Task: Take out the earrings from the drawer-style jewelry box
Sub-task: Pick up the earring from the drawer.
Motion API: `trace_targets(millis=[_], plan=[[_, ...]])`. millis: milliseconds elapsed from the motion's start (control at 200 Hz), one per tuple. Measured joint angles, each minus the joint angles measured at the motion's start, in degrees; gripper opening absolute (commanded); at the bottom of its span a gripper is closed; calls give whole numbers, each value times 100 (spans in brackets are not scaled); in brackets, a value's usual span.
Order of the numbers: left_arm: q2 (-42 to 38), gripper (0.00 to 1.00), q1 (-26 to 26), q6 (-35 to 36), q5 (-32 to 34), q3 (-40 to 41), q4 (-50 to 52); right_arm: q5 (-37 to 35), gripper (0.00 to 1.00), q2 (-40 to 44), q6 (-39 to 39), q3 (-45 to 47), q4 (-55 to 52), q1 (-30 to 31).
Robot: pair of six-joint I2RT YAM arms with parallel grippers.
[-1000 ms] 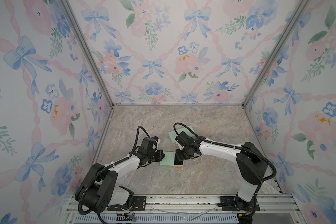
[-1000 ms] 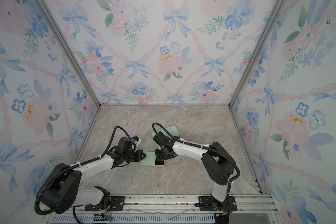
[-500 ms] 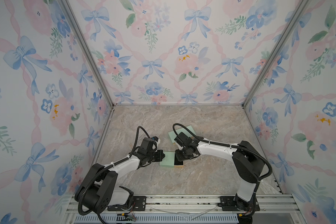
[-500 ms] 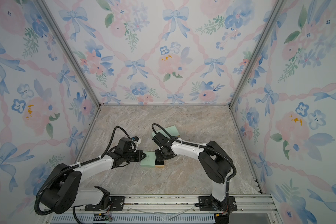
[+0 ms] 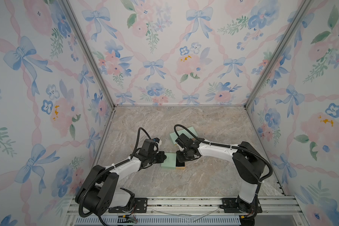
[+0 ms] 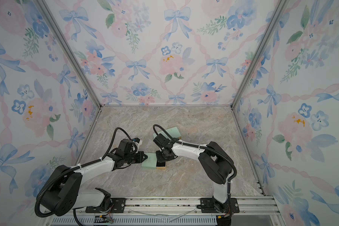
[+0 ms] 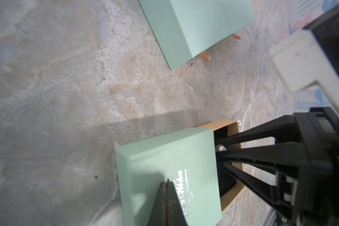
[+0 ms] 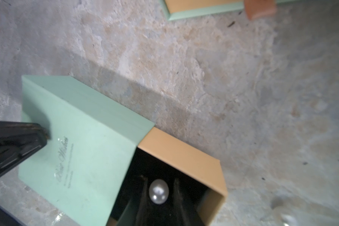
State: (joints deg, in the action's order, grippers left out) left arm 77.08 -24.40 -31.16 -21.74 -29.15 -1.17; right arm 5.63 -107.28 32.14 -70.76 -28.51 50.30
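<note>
Unchanged since before: right tool (image 8: 160, 179) narrowly apart around earring (image 8: 158, 191) (left tool (image 7: 167, 184) closed, resting on box (image 7: 164, 156))

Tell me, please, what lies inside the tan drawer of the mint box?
One pearl earring lies on black lining between the right gripper's parted fingers. The rest of the drawer is hidden under the mint sleeve.
</note>
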Motion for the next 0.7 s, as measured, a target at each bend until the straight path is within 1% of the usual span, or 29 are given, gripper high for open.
trace_targets(millis=[145,320,700], plan=[[0,0,0,-11,0,4,-11,11,24,0,26,0,72,-9],[0,0,0,-17,0,11,-28,33,19,0,83,20,181,-61],[0,0,0,-17,0,15,-42,59,15,0,105,79,258,-76]])
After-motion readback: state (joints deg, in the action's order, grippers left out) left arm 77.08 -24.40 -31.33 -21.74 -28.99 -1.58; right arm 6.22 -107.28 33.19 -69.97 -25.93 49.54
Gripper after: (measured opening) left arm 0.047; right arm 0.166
